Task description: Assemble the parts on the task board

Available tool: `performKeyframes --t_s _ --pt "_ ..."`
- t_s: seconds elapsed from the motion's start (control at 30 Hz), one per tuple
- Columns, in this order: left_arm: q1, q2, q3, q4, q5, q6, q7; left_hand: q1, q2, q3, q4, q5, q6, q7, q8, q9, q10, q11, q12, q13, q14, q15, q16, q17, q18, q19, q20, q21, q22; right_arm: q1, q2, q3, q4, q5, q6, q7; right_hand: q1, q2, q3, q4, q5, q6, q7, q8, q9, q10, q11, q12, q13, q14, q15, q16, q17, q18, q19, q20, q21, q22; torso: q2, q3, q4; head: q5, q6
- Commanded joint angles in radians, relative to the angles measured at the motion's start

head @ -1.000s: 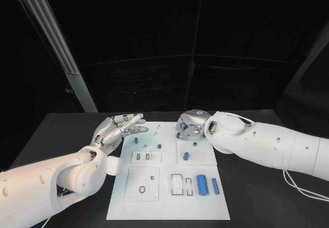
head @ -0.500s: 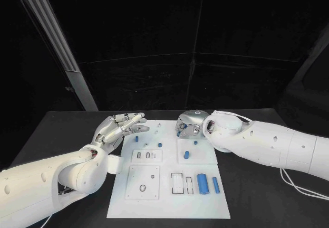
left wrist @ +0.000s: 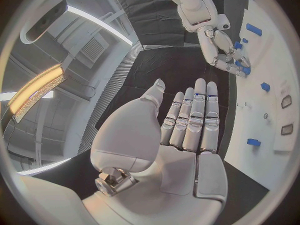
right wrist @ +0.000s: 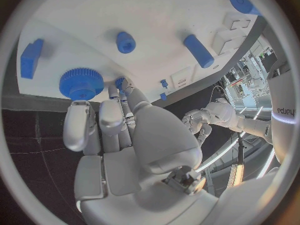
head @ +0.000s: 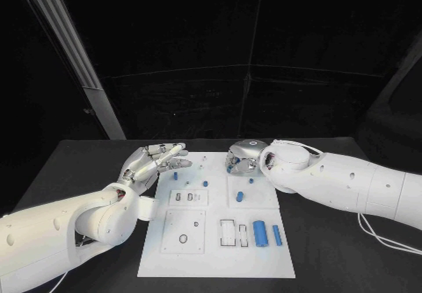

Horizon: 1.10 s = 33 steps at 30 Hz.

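The white task board (head: 211, 256) lies in the middle of the black table. My right hand (head: 244, 157) hangs over its far edge with the fingers pointing down. In the right wrist view the thumb and fingertips (right wrist: 111, 96) close round a small blue part (right wrist: 119, 82), right beside a blue gear (right wrist: 81, 82). At the board's far left corner my left hand (head: 157, 162) is held up, open, palm bare and fingers straight (left wrist: 194, 115). Loose blue parts lie on the board: a short peg (head: 174, 176), a small piece (head: 205, 183), another (head: 239, 196), a thick cylinder (head: 260, 232) and a thin one (head: 276, 235).
The board carries raised white plates with slots and holes (head: 186, 198) (head: 184, 232) and two rectangular cut-outs (head: 228, 233). A grey post (head: 75, 67) stands at the back left. Bare black table (head: 334, 262) lies on both sides of the board.
The whole picture has shifted slightly, so the camera moved. Both hands keep their places relative to the board; the right hand stays down at the far edge.
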<state>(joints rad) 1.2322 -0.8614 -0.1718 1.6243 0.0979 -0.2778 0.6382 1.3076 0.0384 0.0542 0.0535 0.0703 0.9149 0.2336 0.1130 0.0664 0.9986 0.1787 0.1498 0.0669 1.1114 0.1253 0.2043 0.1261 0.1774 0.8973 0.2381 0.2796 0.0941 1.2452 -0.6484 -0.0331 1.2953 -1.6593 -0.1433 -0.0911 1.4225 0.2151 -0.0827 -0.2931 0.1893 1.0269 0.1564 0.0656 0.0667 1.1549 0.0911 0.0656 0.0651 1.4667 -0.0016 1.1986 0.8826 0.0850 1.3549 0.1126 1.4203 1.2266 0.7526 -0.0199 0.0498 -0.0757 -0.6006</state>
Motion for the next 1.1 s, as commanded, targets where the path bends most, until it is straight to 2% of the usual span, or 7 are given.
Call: performKeyframes --t_s 0.03,0.2,0.47,0.57,0.77,0.93,1.1 --pt "0.002 0.001 0.001 0.000 -0.007 0.016 -0.009 0.002 0.008 0.000 -0.005 0.005 -0.008 0.008 -0.006 -0.001 -0.007 0.003 -0.006 -0.002 -0.001 0.002 -0.003 0.001 0.007 0.003 0.001 -0.005 -0.001 0.002 0.004 0.000 -0.002 -0.007 -0.003 0.009 0.000 0.005 0.007 0.001 -0.004 0.007 0.001 0.003 0.001 0.007 -0.001 0.004 0.000 0.005 0.006 0.005 0.002 -0.013 0.008 0.000 0.003 0.002 0.000 -0.0007 -0.0007 -0.001 -0.001" --pt "0.003 0.000 0.001 -0.001 -0.006 0.016 -0.013 0.002 0.009 0.000 -0.006 0.005 -0.008 0.008 -0.007 -0.001 -0.007 0.003 -0.006 -0.002 -0.001 0.003 -0.004 0.001 0.007 0.003 0.001 -0.005 -0.001 0.002 0.006 0.000 -0.003 -0.007 -0.020 0.011 -0.005 0.000 0.027 0.002 -0.008 0.018 0.000 0.004 0.002 0.017 -0.002 0.004 0.000 0.004 0.005 0.011 0.006 -0.014 0.008 0.000 0.007 0.008 0.001 -0.0011 0.0000 -0.001 -0.002" --pt "0.004 -0.002 0.001 -0.003 -0.003 0.017 -0.015 0.002 0.009 0.000 -0.006 0.005 -0.008 0.008 -0.007 -0.001 -0.007 0.003 -0.006 -0.002 -0.001 0.003 -0.004 0.001 0.007 0.003 0.001 -0.005 -0.001 0.002 -0.007 0.000 0.015 0.016 -0.199 0.007 -0.043 -0.015 0.052 0.007 -0.016 0.045 -0.001 0.007 0.004 0.042 -0.007 0.007 0.002 0.001 0.003 0.016 0.006 -0.016 0.011 -0.002 0.015 0.019 0.001 -0.0020 -0.0003 0.001 0.006" --pt "0.005 -0.003 0.001 -0.004 0.002 0.017 -0.015 0.003 0.012 0.002 -0.006 0.005 -0.008 0.008 -0.007 -0.001 -0.008 0.004 -0.007 -0.002 -0.002 0.003 -0.005 0.001 0.007 0.003 0.002 -0.006 -0.002 0.002 -0.008 0.001 0.020 0.025 -0.245 -0.009 -0.068 -0.023 0.056 0.011 -0.012 0.047 -0.002 0.004 0.003 0.043 -0.007 0.005 0.001 -0.002 0.003 0.012 -0.005 -0.015 0.009 -0.002 0.015 0.017 0.002 -0.0025 0.0001 0.001 0.011" --pt "0.005 -0.003 0.001 -0.004 0.008 0.019 -0.015 0.003 0.012 0.002 -0.006 0.005 -0.008 0.008 -0.007 -0.001 -0.008 0.004 -0.007 -0.002 -0.002 0.003 -0.005 0.001 0.007 0.003 0.002 -0.006 -0.002 0.002 0.012 0.001 0.006 0.030 -0.279 -0.025 -0.073 -0.024 0.058 0.012 -0.011 0.047 -0.002 0.003 0.002 0.043 -0.007 0.004 0.001 -0.002 0.002 0.013 -0.003 -0.016 0.010 -0.002 0.016 0.020 0.005 -0.0022 0.0026 0.003 0.019" --pt "0.005 -0.002 0.001 -0.003 0.011 0.021 -0.014 0.003 0.012 0.002 -0.006 0.005 -0.008 0.008 -0.007 -0.001 -0.008 0.004 -0.007 -0.002 -0.002 0.003 -0.005 0.001 0.007 0.003 0.002 -0.006 -0.002 0.003 0.047 0.001 -0.030 0.033 -0.294 -0.026 -0.076 -0.024 0.062 0.011 -0.008 0.047 -0.003 0.002 0.002 0.043 -0.007 0.003 0.001 -0.002 0.002 0.014 -0.001 -0.016 0.011 -0.002 0.017 0.021 0.006 -0.0033 0.0028 0.005 0.024" --pt "0.005 0.001 0.001 -0.005 0.012 0.024 -0.014 0.003 0.012 0.002 -0.007 0.005 -0.008 0.008 -0.008 -0.001 -0.008 0.004 -0.007 -0.002 -0.002 0.003 -0.005 0.001 0.007 0.003 0.002 -0.006 -0.002 0.004 0.088 0.002 -0.071 0.041 -0.291 -0.019 -0.080 -0.026 0.064 0.011 -0.008 0.047 -0.002 0.002 0.002 0.042 -0.007 0.002 0.000 -0.001 0.002 0.017 0.003 -0.016 0.012 -0.002 0.018 0.023 0.012 -0.0051 0.0092 0.003 0.025"
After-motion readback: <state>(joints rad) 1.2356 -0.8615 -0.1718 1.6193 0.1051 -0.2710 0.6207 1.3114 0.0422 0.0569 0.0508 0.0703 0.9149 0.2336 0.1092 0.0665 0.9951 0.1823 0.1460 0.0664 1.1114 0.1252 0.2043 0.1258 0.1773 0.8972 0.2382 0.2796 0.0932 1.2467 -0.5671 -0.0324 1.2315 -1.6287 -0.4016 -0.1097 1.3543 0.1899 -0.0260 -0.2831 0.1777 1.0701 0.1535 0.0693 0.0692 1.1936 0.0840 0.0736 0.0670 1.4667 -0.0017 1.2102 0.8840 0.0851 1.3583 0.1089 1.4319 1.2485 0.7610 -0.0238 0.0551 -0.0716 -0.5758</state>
